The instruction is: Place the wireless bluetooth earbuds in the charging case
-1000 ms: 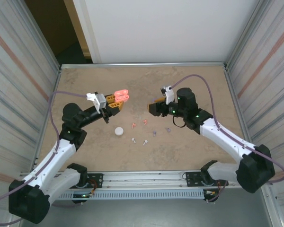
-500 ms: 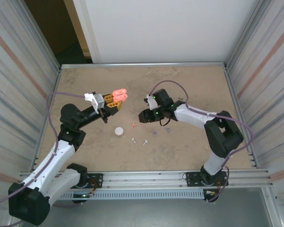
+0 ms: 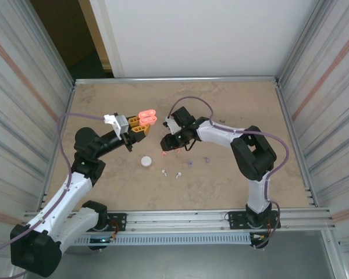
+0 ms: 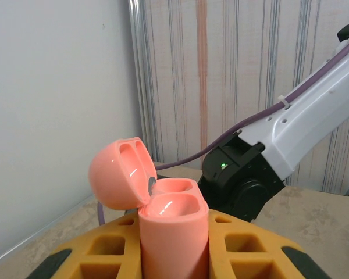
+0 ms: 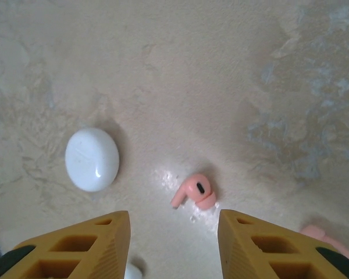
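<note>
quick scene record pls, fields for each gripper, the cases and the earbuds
left gripper: shut on coral case, held off the table
coral case lid: open, wells look empty
right gripper: open, over coral earbud, not touching it
white case: closed, on table
white earbuds: two, loose near white case
purple earbuds: two, loose on table

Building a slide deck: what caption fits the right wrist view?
Right claw open over a coral earbud on the table, white case nearby.
</note>
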### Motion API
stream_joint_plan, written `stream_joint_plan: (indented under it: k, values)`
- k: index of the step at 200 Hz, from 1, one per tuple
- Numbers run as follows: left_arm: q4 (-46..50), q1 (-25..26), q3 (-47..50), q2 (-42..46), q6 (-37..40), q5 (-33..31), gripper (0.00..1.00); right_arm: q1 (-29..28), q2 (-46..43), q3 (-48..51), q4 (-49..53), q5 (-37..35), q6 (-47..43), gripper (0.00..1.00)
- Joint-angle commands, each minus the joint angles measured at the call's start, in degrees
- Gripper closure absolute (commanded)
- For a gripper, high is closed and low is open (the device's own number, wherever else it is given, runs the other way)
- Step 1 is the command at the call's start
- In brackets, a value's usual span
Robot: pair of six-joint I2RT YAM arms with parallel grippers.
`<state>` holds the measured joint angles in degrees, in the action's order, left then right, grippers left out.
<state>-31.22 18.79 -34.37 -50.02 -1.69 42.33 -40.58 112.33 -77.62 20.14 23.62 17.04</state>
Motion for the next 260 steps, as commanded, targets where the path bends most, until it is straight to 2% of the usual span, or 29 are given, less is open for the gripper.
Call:
stream_joint_plan:
  k: [1, 127, 260]
  values:
    - [-0.1, -0.3, -1.8, 0.6, -0.1, 1.3, 1.00, -0.8, 2.9, -3.6, 3.9, -1.1, -2.6, 0.58]
    - [1.0, -0.3, -2.2, 0.1, 0.2, 1.4, 1.00, -2.6, 10.4, -9.0, 5.4, -1.9, -5.0, 0.59]
    - [2.8, -0.3, -2.6, 0.4, 1.6, 1.1, 1.00, -3.0, 7.6, -5.6, 8.3, -0.6, -6.8, 0.67]
